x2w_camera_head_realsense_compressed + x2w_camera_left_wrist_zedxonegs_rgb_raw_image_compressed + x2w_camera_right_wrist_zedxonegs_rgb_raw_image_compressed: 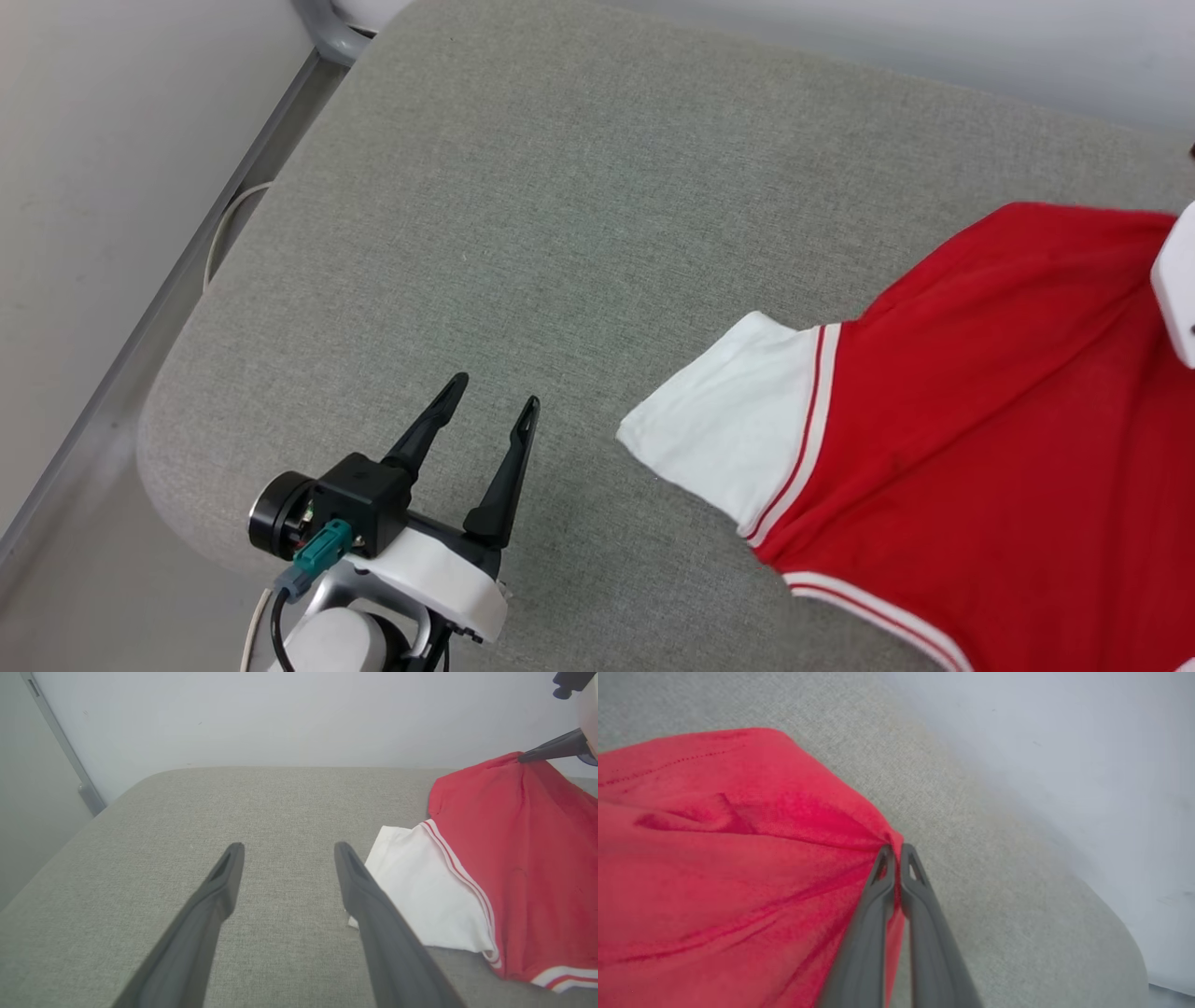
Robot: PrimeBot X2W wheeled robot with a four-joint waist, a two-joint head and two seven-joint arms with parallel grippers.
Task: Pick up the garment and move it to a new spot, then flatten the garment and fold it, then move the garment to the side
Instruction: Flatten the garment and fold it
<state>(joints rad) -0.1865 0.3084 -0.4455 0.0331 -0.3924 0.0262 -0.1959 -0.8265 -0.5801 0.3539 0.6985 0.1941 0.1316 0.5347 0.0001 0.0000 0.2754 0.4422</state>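
The right gripper (896,851) has its jaws pressed together on a small pinch of red cloth at the far border of the garment (980,420), which lies on the grey cushion (560,233) at about 3 to 5 o'clock in the head view. The left gripper (495,392) hangs at 7 o'clock with jaws spread wide and nothing between them.

The bite looks thin, so I judge the cloth can slip out when the arm lifts, because the rest of the garment drags on the rough fabric. With one corner lifted only, the garment may also bunch, and the white sleeve (728,439) may fold under. I cannot tell if one layer or both are caught.

The wall (1064,742) is near the pinch, at 1 o'clock in the right wrist view, so there is little room on that side. In the head view the cushion's rounded edge runs at 8 o'clock beside the left gripper. The free room is the bare cushion from 10 to 12 o'clock
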